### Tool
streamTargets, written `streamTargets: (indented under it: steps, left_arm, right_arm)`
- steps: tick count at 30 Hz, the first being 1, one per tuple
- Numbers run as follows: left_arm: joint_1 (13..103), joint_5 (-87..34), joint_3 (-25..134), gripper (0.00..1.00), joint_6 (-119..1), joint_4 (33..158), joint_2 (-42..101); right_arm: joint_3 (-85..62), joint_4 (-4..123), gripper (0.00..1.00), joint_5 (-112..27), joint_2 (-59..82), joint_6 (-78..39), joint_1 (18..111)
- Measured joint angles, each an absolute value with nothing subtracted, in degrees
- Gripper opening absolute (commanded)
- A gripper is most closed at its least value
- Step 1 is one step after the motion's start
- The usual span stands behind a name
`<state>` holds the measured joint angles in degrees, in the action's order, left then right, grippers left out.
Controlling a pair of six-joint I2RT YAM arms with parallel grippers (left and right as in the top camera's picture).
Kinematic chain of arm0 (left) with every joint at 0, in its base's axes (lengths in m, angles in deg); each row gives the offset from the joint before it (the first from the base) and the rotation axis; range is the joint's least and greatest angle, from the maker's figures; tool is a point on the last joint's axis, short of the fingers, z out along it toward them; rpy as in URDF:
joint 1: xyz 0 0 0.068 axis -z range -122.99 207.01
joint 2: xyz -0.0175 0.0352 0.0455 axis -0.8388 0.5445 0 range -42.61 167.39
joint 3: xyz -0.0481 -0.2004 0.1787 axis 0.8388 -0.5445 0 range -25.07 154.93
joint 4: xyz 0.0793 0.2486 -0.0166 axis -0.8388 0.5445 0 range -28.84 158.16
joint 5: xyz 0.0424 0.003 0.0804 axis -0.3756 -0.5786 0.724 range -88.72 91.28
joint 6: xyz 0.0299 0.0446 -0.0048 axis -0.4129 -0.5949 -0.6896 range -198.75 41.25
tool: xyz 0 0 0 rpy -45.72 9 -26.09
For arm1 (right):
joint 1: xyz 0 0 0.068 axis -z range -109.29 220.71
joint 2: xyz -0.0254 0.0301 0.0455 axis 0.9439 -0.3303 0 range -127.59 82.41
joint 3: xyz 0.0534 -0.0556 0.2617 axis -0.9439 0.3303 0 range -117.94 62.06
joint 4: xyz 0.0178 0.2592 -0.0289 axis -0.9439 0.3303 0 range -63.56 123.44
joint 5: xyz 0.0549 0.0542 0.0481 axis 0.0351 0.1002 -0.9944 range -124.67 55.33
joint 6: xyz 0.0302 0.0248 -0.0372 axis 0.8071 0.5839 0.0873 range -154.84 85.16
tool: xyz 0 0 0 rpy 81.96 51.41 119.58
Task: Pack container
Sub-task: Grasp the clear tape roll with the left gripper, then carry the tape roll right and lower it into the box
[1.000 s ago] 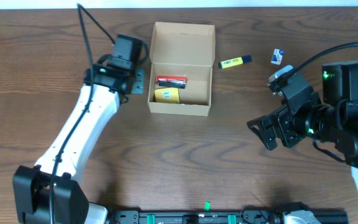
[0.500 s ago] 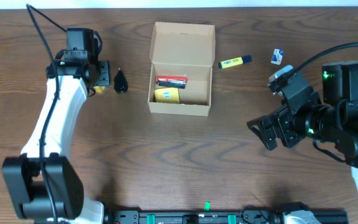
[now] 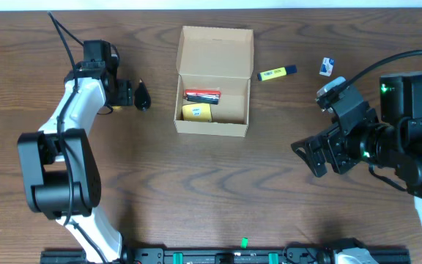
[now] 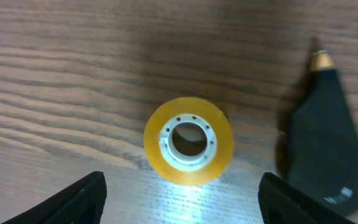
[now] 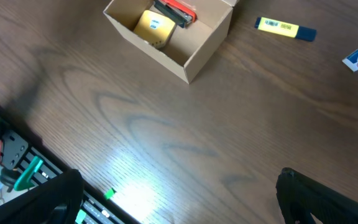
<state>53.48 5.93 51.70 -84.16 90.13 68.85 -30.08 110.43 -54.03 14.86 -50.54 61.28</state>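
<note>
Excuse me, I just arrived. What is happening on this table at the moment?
The left gripper hovers open above a yellow tape roll, left of the open cardboard box. The box already holds a red-and-black item and a yellow one. A yellow highlighter and a small blue-white item lie on the table right of it. The right gripper is open and empty, away from everything.

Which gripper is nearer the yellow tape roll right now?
Left. The left gripper is directly over the tape roll, with its open fingers on either side of it. The right gripper is far across the table, beyond the cardboard box.
</note>
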Motion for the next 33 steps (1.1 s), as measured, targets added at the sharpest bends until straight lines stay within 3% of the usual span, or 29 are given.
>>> streamTargets:
  steps: [21, 33]
  left_arm:
    - [52.89, 4.53, 51.7, 0.76, -84.79, 82.13, 75.4]
    - [52.71, 5.16, 52.23, 0.42, -84.82, 84.16, 75.58]
  right_arm:
    - [-30.08, 110.43, 0.99, -54.03, 14.86, -50.54, 61.28]
    - [-30.08, 110.43, 0.99, -54.03, 14.86, -50.54, 61.28]
